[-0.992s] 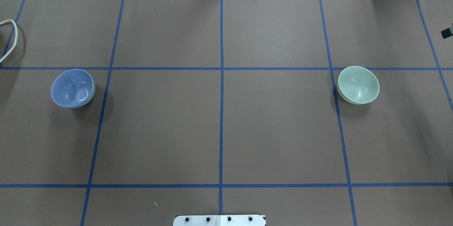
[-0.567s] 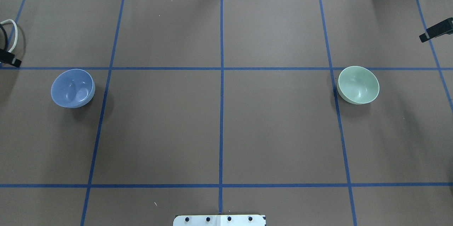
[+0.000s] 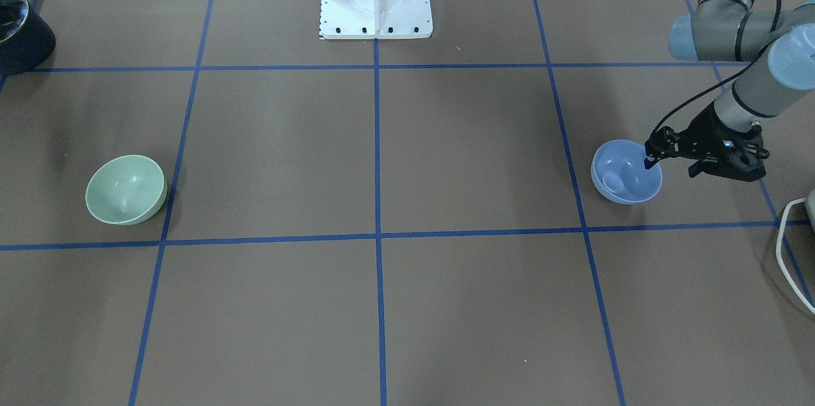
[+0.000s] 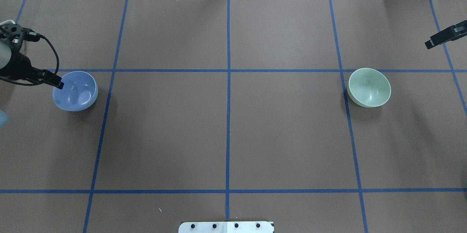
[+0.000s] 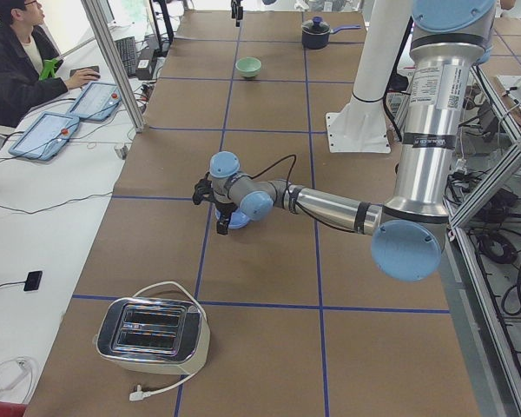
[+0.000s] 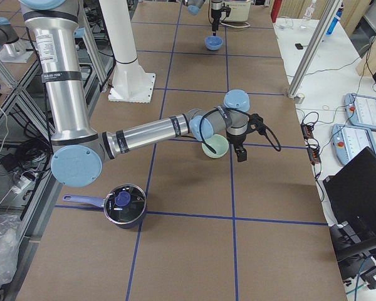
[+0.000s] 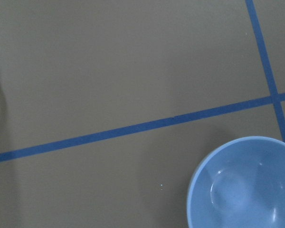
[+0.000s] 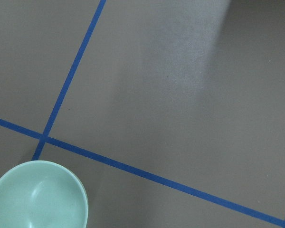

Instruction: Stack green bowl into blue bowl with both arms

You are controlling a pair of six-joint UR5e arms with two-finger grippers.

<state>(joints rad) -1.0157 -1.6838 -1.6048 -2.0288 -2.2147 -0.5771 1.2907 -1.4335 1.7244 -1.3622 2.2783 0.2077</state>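
The blue bowl [image 4: 75, 91] stands upright on the left of the table, and also shows in the front view [image 3: 621, 182] and the left wrist view [image 7: 242, 187]. My left gripper [image 3: 672, 165] is open. One finger [image 4: 54, 81] hangs over the bowl's outer rim and the other is outside it. The green bowl [image 4: 369, 87] stands upright on the right, and shows in the right wrist view [image 8: 38, 197]. My right gripper [image 6: 240, 144] hovers beside it on its outer side. Only one of its fingers [image 4: 443, 37] shows overhead, with nothing held.
A toaster [image 5: 152, 334] with a white cable [image 3: 789, 234] sits beyond the blue bowl at the table's left end. A dark pot [image 6: 124, 207] sits at the right end. The white base plate [image 3: 375, 5] is at the robot's side. Blue tape lines grid the brown table.
My left gripper has come in from the left edge and reached the blue bowl's rim. My right gripper's finger has come in at the right edge. Neither bowl has moved.
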